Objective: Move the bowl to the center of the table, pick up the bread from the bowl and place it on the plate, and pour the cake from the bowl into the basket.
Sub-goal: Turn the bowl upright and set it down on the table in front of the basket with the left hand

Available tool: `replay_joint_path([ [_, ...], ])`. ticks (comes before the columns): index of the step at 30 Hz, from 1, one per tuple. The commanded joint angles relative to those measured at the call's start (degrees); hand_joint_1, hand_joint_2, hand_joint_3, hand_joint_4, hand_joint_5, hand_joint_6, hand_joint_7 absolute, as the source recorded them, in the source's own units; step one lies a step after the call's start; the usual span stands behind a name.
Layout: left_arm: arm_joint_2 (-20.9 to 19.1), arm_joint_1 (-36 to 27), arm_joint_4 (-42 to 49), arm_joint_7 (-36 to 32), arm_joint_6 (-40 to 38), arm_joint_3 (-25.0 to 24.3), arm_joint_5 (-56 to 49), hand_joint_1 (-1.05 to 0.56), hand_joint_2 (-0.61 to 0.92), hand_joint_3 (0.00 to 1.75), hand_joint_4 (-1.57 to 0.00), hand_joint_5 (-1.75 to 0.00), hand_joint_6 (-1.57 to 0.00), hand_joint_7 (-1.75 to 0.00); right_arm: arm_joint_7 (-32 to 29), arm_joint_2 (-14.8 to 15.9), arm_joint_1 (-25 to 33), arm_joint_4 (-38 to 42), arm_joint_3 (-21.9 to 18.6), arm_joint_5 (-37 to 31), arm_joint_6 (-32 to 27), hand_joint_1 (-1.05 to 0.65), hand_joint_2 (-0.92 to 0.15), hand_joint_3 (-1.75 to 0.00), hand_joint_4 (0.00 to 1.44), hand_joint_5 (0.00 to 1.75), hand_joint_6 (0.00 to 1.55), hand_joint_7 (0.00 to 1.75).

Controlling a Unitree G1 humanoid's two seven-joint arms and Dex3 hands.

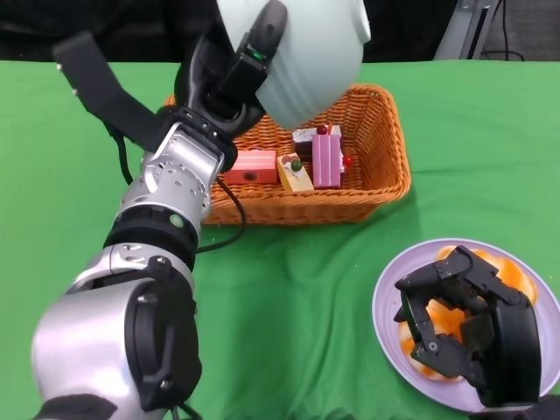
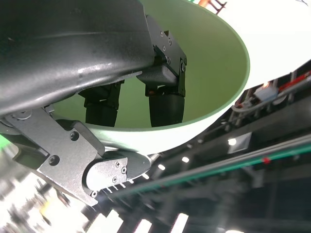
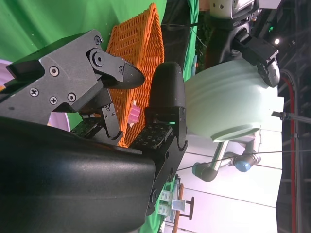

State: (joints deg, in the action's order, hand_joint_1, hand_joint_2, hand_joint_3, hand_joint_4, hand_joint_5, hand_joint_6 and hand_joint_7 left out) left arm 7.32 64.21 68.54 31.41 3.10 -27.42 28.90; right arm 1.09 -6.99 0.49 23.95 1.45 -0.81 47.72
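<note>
Several cake pieces (image 1: 302,162) are seen lying inside the wicker basket (image 1: 385,166) on the green table (image 1: 297,289). The pale green bowl (image 1: 302,52) is gripped at its rim by the left robot hand (image 1: 232,74) and held tipped over the basket. The right robot hand (image 1: 459,319) is held with fingers closed above the purple plate (image 1: 385,306), where the orange bread (image 1: 516,276) lies.

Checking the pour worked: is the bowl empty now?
Empty as far as shown: the bowl's visible inside is bare, and cakes lie in the basket.
</note>
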Motion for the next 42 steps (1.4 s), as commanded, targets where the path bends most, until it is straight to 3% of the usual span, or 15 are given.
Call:
replay_joint_path([
  [1,-2.02,-0.88,-1.67,2.47,8.28,4.18,-5.18,-0.1,0.61,1.17,-0.76,-1.75,-0.7,-1.61,-0.11,0.29,0.36,-0.14,-0.34,0.68,0.58,-0.08,-0.58,-0.86,0.76,1.5,0.75,1.21],
  [7,-4.32,-4.03,-2.75,1.54,26.64,12.8,-16.69,-0.13,0.56,1.18,-0.84,-1.62,-0.78,-1.5,-0.01,0.16,0.31,0.13,-0.42,0.9,0.77,-0.1,-0.58,-0.86,0.77,1.5,0.76,1.19],
  [12,-7.8,-6.47,-2.77,0.82,39.39,17.8,-23.66,-0.06,0.64,1.05,-0.77,-1.72,-0.77,-1.46,-1.32,-0.06,0.53,-0.79,-0.59,-0.5,-0.14,-0.1,-0.58,-0.86,0.77,1.51,0.77,1.2],
  [20,-16.25,-9.87,-1.94,-14.5,57.02,25.42,-39.61,-0.03,0.68,1.03,-0.69,-1.74,-0.66,-1.57,-1.59,0.37,0.69,-1.09,-0.42,-0.3,-0.02,-0.1,-0.59,-0.86,0.77,1.51,0.77,1.17],
  [26,-22.39,-12.69,-3.24,-35.93,64.58,31.55,-56.49,-0.03,0.66,1.04,-0.68,-1.75,-0.66,-1.56,-0.73,0.75,0.85,-1.68,-0.41,0.67,-0.74,-0.1,-0.59,-0.87,0.76,1.51,0.77,1.18],
  [28,-24.48,-13.89,-4.1,-43.96,65.3,33.92,-62.58,-0.07,0.56,1.16,-0.7,-1.75,-0.68,-1.55,-0.5,0.98,0.83,-1.72,-0.42,0.59,-0.68,-0.09,-0.59,-0.86,0.75,1.51,0.76,1.18],
  [33,-28.7,-16.32,-5.99,-63.74,65.39,40.2,-75.68,-0.08,0.42,1.28,-0.79,-1.68,-0.77,-1.49,-0.4,1.07,0.41,-1.07,-0.81,0.69,-0.11,-0.1,-0.59,-0.85,0.75,1.5,0.75,1.18],
  [42,-34.45,-18.79,-7.27,-94.87,60.25,53.47,-92.73,-0.07,0.42,1.27,-0.76,-1.7,-0.74,-1.46,-0.24,0.97,0.38,-1.28,-0.93,1.21,-0.59,-0.08,-0.6,-0.84,0.76,1.51,0.76,1.19],
])
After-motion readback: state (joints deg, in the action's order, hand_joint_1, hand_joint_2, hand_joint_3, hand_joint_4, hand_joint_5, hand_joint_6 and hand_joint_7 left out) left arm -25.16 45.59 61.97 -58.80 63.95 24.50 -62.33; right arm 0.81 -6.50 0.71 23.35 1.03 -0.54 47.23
